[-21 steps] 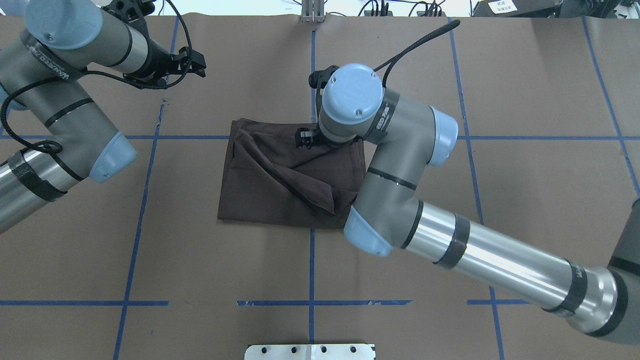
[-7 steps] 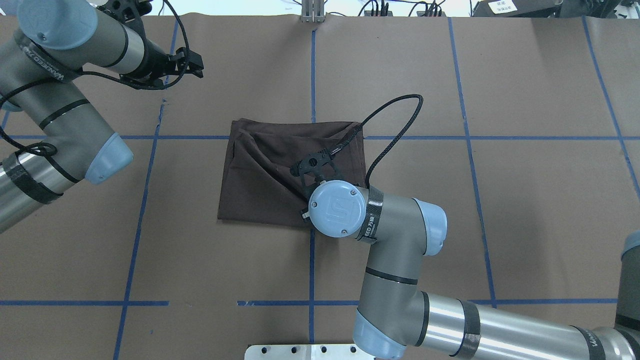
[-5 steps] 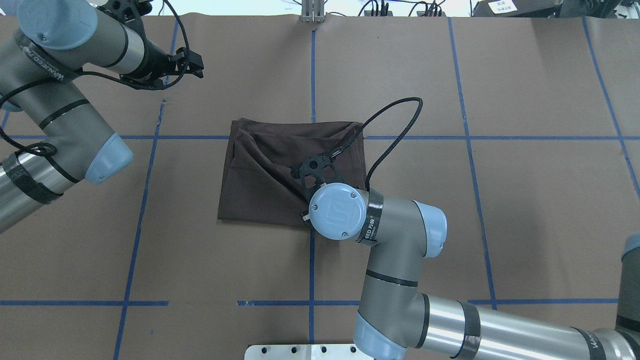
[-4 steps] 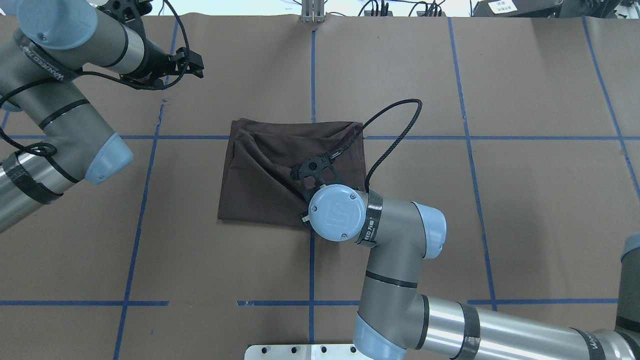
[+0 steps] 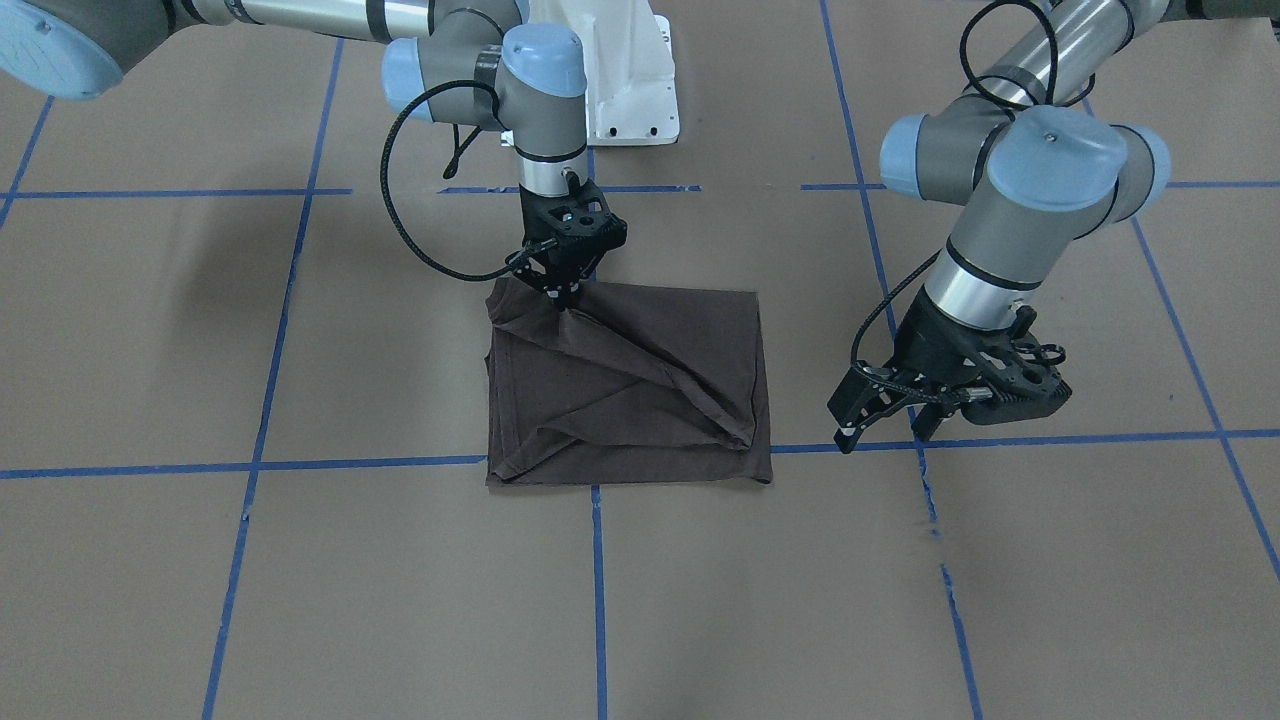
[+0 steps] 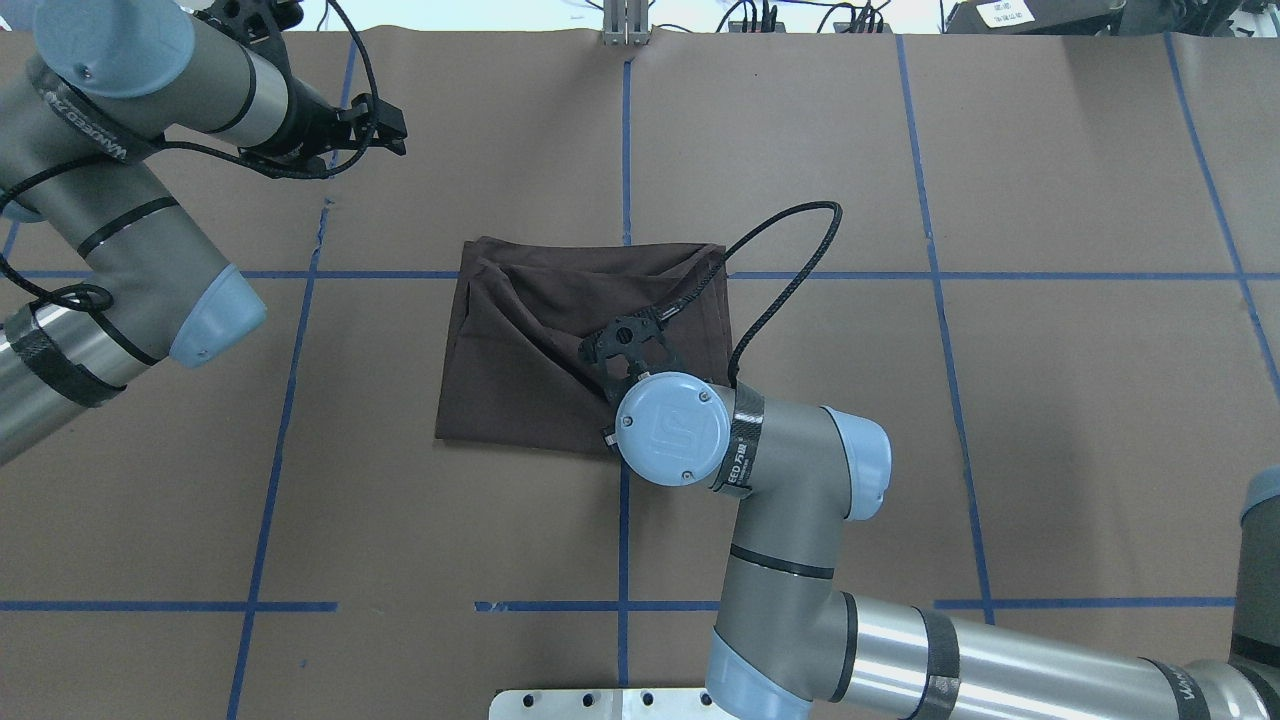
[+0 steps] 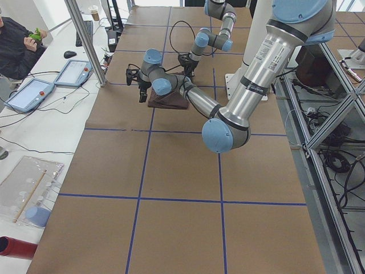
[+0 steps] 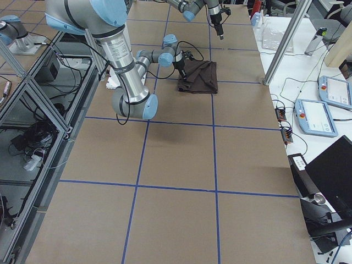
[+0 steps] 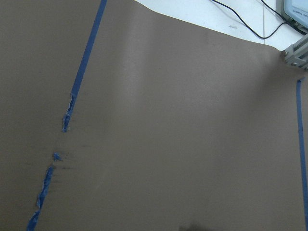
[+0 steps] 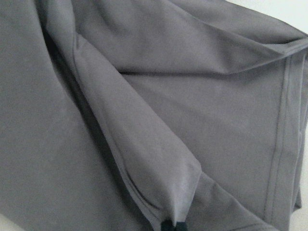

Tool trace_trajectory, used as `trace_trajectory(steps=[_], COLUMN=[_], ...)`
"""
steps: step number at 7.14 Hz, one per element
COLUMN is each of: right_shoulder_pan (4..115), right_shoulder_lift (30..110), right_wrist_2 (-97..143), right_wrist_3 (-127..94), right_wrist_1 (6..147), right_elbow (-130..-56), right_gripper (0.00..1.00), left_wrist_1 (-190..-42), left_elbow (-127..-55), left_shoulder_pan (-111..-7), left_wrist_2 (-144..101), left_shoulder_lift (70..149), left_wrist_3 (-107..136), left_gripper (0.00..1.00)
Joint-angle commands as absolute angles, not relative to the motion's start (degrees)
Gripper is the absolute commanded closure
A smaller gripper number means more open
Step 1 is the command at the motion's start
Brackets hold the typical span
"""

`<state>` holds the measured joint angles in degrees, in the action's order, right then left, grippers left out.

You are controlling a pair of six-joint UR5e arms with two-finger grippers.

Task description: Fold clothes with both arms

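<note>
The dark brown T-shirt [image 5: 640,400] [image 6: 540,340] lies folded into a rough rectangle at the table's middle, with a diagonal ridge of cloth across it. My right gripper [image 5: 560,292] is shut on a fold at the shirt's corner nearest the robot, on its right side. The pinched cloth rises to the fingertips; the right wrist view shows this fold [image 10: 159,192] running down to them. In the overhead view the wrist hides those fingers. My left gripper [image 5: 882,425] [image 6: 398,128] hangs open and holds nothing, well off to the shirt's left over bare paper.
Brown paper with blue tape lines [image 9: 72,110] covers the table. The white base pedestal [image 5: 625,90] stands at the robot's edge. A person [image 7: 17,45] and touch pendants [image 7: 28,94] sit beyond the far table edge.
About three seconds ago my right gripper was at the shirt's far edge; it has come to the near right corner. Over the last second it has barely shifted. The left arm stays put.
</note>
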<state>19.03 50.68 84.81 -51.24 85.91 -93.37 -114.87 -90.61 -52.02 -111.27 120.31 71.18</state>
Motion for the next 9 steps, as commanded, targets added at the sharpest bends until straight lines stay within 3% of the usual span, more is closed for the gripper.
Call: trace_trajectory(steps=[1,3,4,6,8,9], right_shoulder_pan=[20.3,26.1,28.7,32.2,33.6,33.9], right_shoulder_lift=[50.0,49.8,48.6,43.0,40.7,40.7], right_wrist_2=[84.8,84.8,84.8,84.7,84.6,84.8], right_wrist_3=[-51.1,-50.5,-49.1,-48.0,-47.9,-47.9], right_wrist_1=[85.8,85.3,83.5,75.1,72.8,72.8], right_elbow=[-93.6,-92.8,-89.2,-74.8,-70.1,-70.1], right_gripper=[1.0,1.0,1.0,1.0,1.0,0.14], left_wrist_1=[-114.8,-114.9,-114.8,-114.8,-114.8,-114.8], left_elbow=[-90.6,-90.5,-90.5,-90.5,-90.5,-90.5], left_shoulder_pan=[-51.9,-51.9,-51.9,-51.9,-51.9,-51.9], left_wrist_2=[-111.3,-111.3,-111.3,-111.3,-111.3,-111.3], left_shoulder_lift=[120.3,120.3,120.3,120.4,120.5,120.5], left_wrist_3=[71.3,71.2,71.2,71.2,71.3,71.2], left_gripper=[0.0,0.0,0.0,0.0,0.0,0.0])
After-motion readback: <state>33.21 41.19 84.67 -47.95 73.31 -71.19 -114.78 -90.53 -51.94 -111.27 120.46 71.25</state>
